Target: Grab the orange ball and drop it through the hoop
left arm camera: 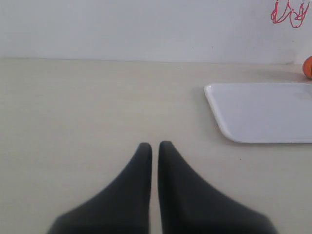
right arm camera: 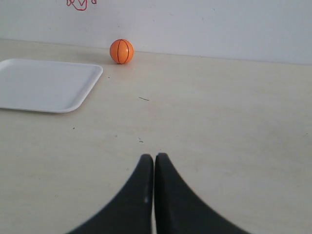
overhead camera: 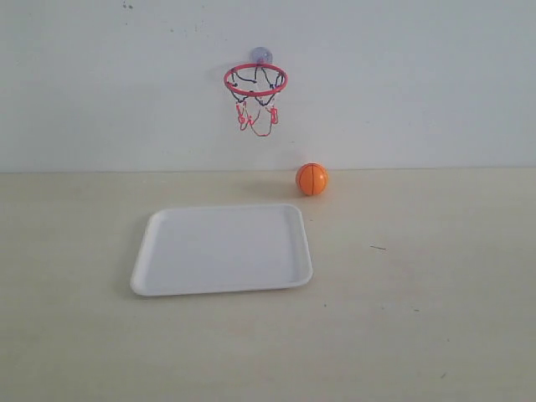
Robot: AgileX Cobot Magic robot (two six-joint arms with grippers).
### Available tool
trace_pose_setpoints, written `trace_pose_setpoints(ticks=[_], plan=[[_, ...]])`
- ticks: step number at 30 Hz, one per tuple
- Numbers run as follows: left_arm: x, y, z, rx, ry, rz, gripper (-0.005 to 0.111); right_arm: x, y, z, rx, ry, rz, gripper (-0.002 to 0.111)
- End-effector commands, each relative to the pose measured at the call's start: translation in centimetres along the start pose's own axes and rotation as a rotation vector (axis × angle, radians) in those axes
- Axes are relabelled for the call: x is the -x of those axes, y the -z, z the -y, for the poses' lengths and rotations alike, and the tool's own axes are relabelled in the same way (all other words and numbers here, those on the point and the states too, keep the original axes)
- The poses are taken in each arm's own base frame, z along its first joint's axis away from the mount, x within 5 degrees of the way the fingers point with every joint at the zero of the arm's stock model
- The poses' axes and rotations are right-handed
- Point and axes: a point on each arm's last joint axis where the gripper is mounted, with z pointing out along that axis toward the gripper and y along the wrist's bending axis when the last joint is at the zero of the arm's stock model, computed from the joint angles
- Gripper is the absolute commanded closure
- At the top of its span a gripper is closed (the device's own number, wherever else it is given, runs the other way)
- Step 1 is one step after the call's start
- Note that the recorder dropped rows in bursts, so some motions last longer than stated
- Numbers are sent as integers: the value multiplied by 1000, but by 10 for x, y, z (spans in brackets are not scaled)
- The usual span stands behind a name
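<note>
The orange ball [overhead camera: 311, 178] rests on the table against the back wall, just right of the tray's far corner; the right wrist view shows the orange ball [right arm camera: 121, 51] far ahead, and a sliver of the orange ball [left arm camera: 308, 67] peeks in at the left wrist view's edge. The hoop [overhead camera: 255, 79] hangs on the wall by its bluish suction cup, with its red ring above the tray's far edge. Only net strings [left arm camera: 288, 13] show in the left wrist view. My left gripper [left arm camera: 155, 144] and right gripper [right arm camera: 154, 156] are both shut, empty, well above bare table. Neither arm appears in the exterior view.
A flat white tray [overhead camera: 159, 268] lies on the beige table below the hoop, left of the ball; the same tray [right arm camera: 19, 97] is in the right wrist view and the tray [left arm camera: 229, 126] in the left. The white wall [overhead camera: 419, 84] closes off the table's back edge.
</note>
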Motion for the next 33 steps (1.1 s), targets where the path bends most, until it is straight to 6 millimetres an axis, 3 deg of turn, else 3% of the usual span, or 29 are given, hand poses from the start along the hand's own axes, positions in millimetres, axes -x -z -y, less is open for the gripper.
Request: trace_pose_setpoints(ticks=[1,33], plan=[[0,0,0,-3,43,4,103,1,0,0,1,9,15,109],[0,0,0,2,46,4,103,1,0,0,1,9,15,109]])
